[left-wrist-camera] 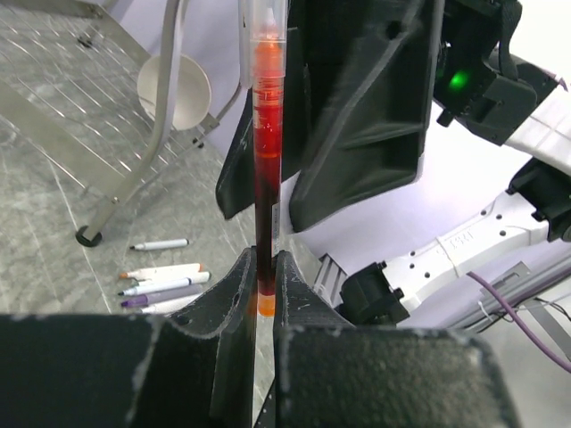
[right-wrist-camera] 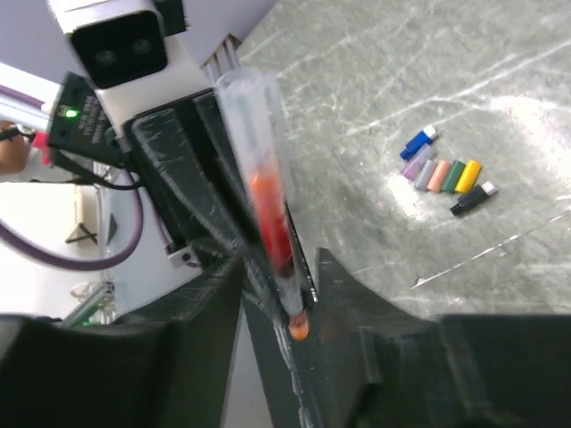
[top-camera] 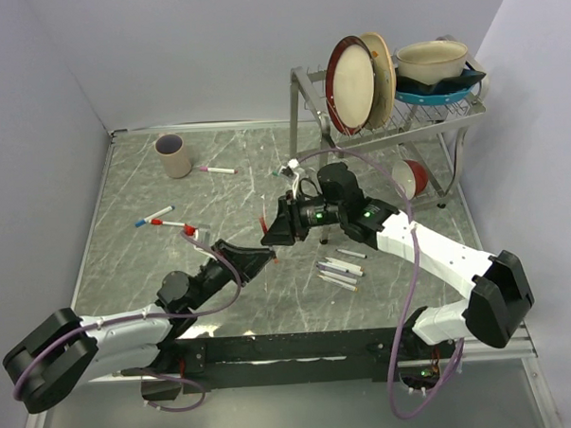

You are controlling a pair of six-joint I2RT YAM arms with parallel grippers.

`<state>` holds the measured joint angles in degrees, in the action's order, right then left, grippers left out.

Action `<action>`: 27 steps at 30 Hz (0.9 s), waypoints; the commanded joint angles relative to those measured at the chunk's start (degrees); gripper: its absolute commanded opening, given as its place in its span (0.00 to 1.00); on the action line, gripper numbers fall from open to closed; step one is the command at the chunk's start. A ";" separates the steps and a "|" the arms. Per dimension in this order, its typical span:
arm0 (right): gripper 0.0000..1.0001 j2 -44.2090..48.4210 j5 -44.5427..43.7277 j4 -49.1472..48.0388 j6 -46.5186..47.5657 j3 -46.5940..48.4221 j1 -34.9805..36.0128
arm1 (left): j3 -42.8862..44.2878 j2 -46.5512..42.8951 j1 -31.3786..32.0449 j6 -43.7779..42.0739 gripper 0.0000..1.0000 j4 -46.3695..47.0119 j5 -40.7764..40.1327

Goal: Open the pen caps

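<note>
Left fingers (left-wrist-camera: 227,299) are clenched on a thin clear-barrelled marker pen (left-wrist-camera: 267,178) with red-orange ink, pinching it at its small orange end piece (left-wrist-camera: 266,306); whether that piece is a cap I cannot tell. Right fingers (right-wrist-camera: 214,312) straddle the same pen, parted, with a slim gap on either side. Seven loose short plastic pen caps (right-wrist-camera: 443,175), blue, lilac, grey, pink, green, yellow and black, lie in a row on the grey marbled desk (top-camera: 123,183). Capped white pens (top-camera: 161,218) lie well to the left.
</note>
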<state>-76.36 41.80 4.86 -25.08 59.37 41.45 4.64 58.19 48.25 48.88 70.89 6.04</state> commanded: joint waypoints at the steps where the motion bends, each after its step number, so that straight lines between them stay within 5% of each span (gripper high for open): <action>1: 0.27 -1.07 0.12 -2.75 1.34 2.94 1.44 | 2.47 1.13 1.23 -1.07 0.01 5.57 -0.77; 3: 0.08 -1.42 0.38 -2.58 2.22 2.85 1.70 | 2.30 1.13 1.32 -0.81 0.02 5.83 -0.68; 4: 0.00 -1.51 0.30 -1.97 3.71 2.77 1.62 | 2.21 0.87 1.32 -0.37 0.10 5.57 -0.68; 6: 0.00 -1.08 0.04 -1.26 5.47 2.33 1.61 | 2.56 -1.66 1.32 0.07 0.34 0.32 -1.47; 7: 0.00 -0.90 -0.14 -0.13 7.74 1.98 1.61 | 2.91 -2.90 1.32 -0.19 0.53 -3.27 -1.91; 9: 0.00 -0.11 1.34 0.84 11.17 1.45 1.00 | 3.01 -7.01 1.32 -1.68 0.71 -7.77 -2.35; 10: 0.00 0.15 1.96 3.11 15.63 1.45 0.74 | 1.44 -8.69 1.32 -2.64 0.89 -7.96 -2.96; 11: 0.00 0.33 5.88 4.00 18.03 1.45 0.21 | 0.72 -10.45 1.32 -3.09 0.93 -9.36 -3.66; 14: 0.00 -0.02 14.42 8.58 27.27 1.80 -1.37 | 1.06 -17.66 1.23 -4.67 0.96 -16.02 -5.87; 17: 0.00 -0.98 13.32 9.81 27.81 2.24 -1.29 | 3.52 -22.41 0.97 -5.64 0.93 -24.47 -10.61; 27: 0.00 -3.18 10.85 11.75 28.24 3.47 0.12 | 13.98 -15.84 0.79 0.07 0.62 -39.25 -18.09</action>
<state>-79.40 52.77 16.14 1.45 60.10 40.75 14.13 39.51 49.25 46.81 37.78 -9.06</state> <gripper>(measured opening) 0.140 0.669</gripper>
